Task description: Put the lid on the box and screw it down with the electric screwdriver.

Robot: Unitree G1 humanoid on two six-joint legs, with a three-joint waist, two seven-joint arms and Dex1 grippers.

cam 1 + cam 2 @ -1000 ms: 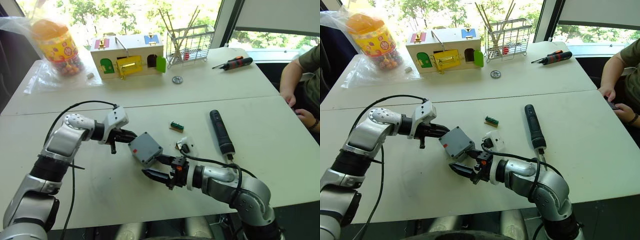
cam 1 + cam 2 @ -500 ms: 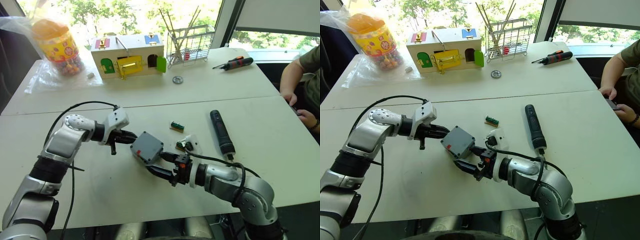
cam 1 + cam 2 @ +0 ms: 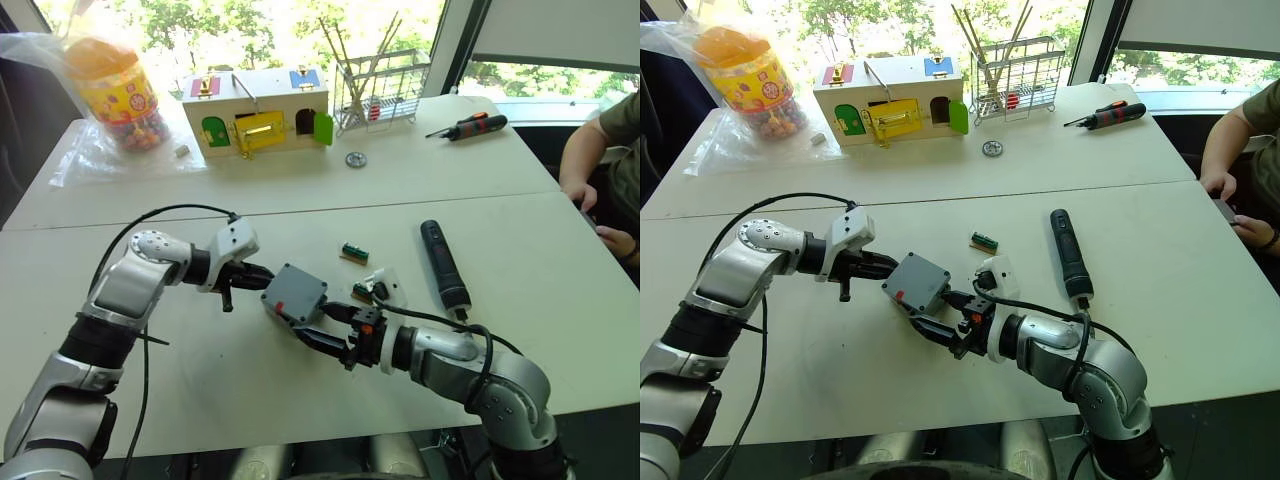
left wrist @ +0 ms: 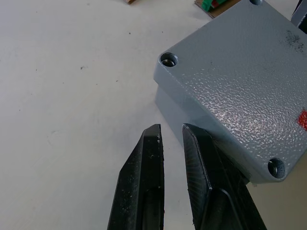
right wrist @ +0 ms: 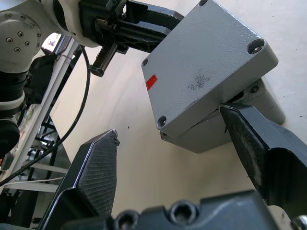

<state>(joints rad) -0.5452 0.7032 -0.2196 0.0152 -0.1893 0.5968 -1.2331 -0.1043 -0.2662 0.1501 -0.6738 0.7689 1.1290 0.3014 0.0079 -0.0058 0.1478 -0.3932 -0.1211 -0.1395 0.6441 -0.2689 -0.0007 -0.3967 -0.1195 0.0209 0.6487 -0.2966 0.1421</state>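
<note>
Resting askew on grey square box [image 5: 225, 132], pebbled grey lid [image 5: 206, 67], mid-bench [image 3: 250, 400]. Left gripper [image 4: 172, 143] jaws nearly together at the box's corner; right gripper [image 5: 168, 143] jaws spread wide around it.

Grey lid [image 5: 206, 62] askew on box [image 5: 225, 129] (screwdriver [image 3: 443, 263] apart)

Two head views look down over the table [image 3: 520, 250]; both wrist views sit close, sharing the box [image 4: 230, 91].
</note>
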